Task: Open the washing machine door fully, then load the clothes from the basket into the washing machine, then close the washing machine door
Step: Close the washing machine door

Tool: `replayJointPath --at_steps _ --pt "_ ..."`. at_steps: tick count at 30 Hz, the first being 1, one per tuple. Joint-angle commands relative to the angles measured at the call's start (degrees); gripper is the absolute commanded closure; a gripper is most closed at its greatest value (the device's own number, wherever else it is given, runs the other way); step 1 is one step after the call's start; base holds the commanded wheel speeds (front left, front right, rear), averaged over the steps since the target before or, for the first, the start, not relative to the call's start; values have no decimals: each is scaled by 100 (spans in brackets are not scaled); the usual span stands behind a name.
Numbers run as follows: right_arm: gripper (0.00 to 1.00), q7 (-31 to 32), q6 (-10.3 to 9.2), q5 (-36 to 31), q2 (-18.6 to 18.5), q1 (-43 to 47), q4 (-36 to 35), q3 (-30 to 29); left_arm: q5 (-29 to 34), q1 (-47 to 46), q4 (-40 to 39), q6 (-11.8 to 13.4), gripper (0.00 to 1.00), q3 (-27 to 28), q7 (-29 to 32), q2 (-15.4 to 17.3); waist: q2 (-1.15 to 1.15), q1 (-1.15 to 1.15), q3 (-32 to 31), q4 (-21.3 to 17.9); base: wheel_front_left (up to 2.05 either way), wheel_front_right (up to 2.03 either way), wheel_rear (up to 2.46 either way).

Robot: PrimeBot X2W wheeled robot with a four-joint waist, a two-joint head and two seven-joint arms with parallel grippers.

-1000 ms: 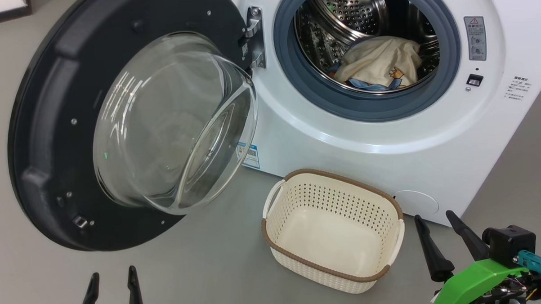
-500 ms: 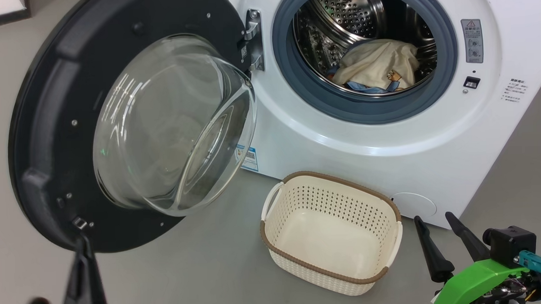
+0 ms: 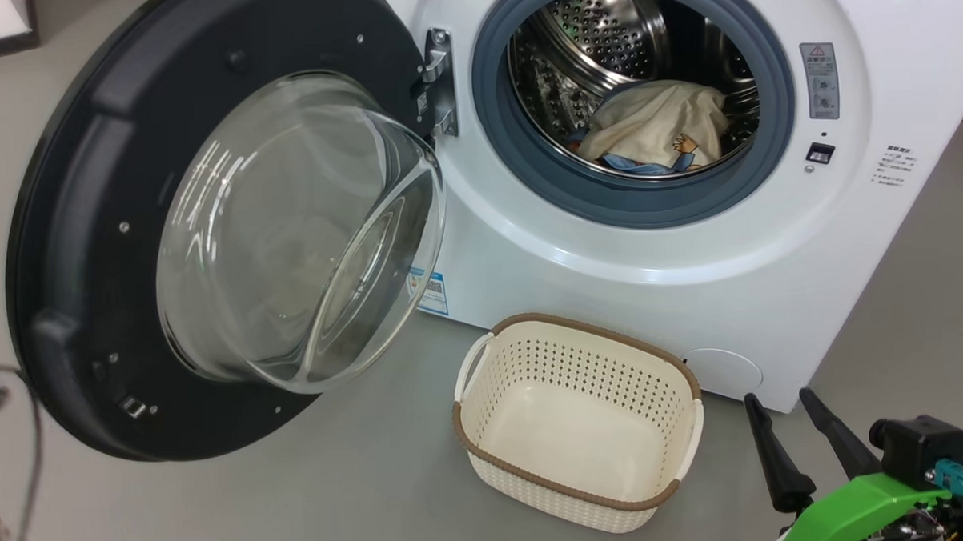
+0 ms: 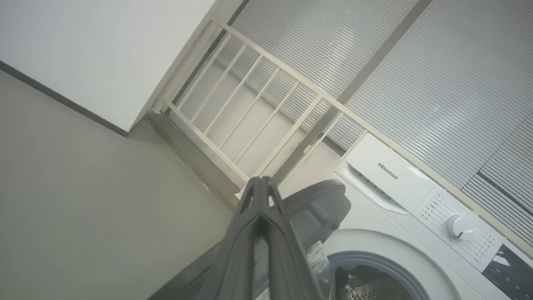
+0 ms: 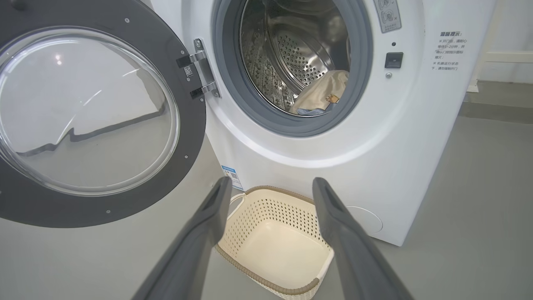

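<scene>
The washing machine door stands wide open to the left, its domed glass bulging out. Inside the steel drum of the washing machine lie the clothes, a cream garment on top of a blue one. The cream basket sits on the floor in front of the machine with nothing in it. My right gripper is open and empty to the right of the basket. In the left wrist view my left gripper is shut on nothing, raised beside the door's black outer edge.
Grey floor surrounds the machine. A blurred cable on my left arm shows at the left edge of the head view. A white railing and slatted blinds stand behind the machine, whose control panel carries a dial.
My left gripper has shut and swung out of the lower left of the head view, up beside the door. The camera has shifted slightly. The right gripper has stayed open in place.
</scene>
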Motion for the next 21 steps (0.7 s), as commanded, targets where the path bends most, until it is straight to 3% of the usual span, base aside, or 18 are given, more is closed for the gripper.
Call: replayJointPath --at_steps 1,12,17,21 --pt "0 -71 25 40 -35 -46 -154 80 -146 -542 226 64 100 223 263 372 0 0 -43 -63 0 0 0" --pt "0 -60 25 35 27 33 -167 101 -1185 -1840 2098 433 100 546 1751 838 0 0 36 -573 0 0 0" --pt "0 -56 25 38 35 9 -163 93 -1538 -2098 2730 632 100 849 2011 961 0 0 69 -768 0 0 0" --pt "0 -54 25 29 38 27 -155 59 -1698 -2178 3000 650 100 943 2213 1022 0 0 85 -838 0 0 0"
